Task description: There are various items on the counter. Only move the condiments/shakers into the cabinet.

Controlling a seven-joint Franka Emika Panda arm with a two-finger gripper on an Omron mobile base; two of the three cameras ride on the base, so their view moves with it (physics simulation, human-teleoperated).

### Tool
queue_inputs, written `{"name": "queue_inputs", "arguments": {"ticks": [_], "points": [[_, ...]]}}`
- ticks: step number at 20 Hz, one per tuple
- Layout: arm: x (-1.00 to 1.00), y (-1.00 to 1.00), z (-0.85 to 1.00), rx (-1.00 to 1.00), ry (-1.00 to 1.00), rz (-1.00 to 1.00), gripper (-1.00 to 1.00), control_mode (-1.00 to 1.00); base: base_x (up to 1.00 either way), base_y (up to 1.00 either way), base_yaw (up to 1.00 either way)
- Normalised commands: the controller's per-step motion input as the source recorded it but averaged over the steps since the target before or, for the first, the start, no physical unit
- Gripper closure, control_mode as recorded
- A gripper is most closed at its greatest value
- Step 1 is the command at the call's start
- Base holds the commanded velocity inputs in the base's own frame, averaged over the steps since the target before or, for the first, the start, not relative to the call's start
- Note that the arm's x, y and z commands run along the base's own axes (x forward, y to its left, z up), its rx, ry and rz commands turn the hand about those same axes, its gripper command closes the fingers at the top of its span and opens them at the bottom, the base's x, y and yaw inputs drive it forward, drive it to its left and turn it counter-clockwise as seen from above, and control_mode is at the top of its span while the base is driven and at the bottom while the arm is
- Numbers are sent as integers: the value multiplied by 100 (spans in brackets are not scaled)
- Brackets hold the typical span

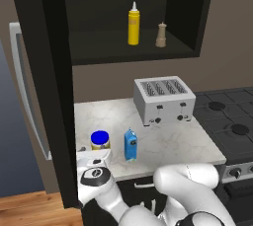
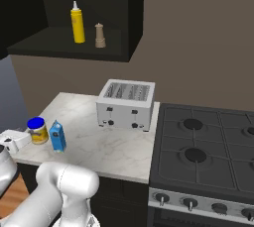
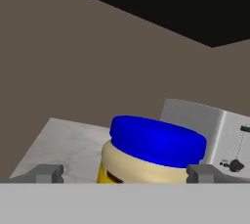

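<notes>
brown wall (image 2: 198,37), black stove (image 2: 208,151), wooden floor (image 1: 29,210)

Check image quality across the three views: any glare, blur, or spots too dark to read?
Left base view: cabinet interior dark, yet yellow squeeze bottle and tan shaker read clearly. Right base view: even light, no glare on counter. Hand view: blue-lidded jar sharp, cropped below; cabinet underside pure black.

The blue-lidded jar (image 3: 155,150) sits low in the centre of the frame, its cream body and a strip of yellow label showing under the lid. The gripper (image 3: 124,174) stands wide apart, one grey fingertip (image 3: 46,173) at lower left and the other at lower right, the jar between them. The white marble tabletop (image 3: 66,142) spreads lower left, the silver toaster (image 3: 215,135) stands at right behind the jar, and the dark cabinet (image 3: 180,3) crosses the top.
</notes>
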Motion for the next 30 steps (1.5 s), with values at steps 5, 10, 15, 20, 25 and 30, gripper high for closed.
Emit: {"name": "queue_inputs", "arguments": {"ticks": [5, 10, 15, 20, 25, 30], "points": [[4, -14, 0, 2, 0, 0, -100, -100, 0, 0, 0], [0, -27, 15, 7, -3, 0, -100, -100, 0, 0, 0], [-1, -2, 2, 0, -3, 0, -100, -100, 0, 0, 0], [0, 0, 0, 0, 0, 0, -100, -100, 0, 0, 0], [6, 0, 0, 0, 0, 0, -100, -100, 0, 0, 0], [1, -2, 0, 0, 0, 0, -100, -100, 0, 0, 0]]}}
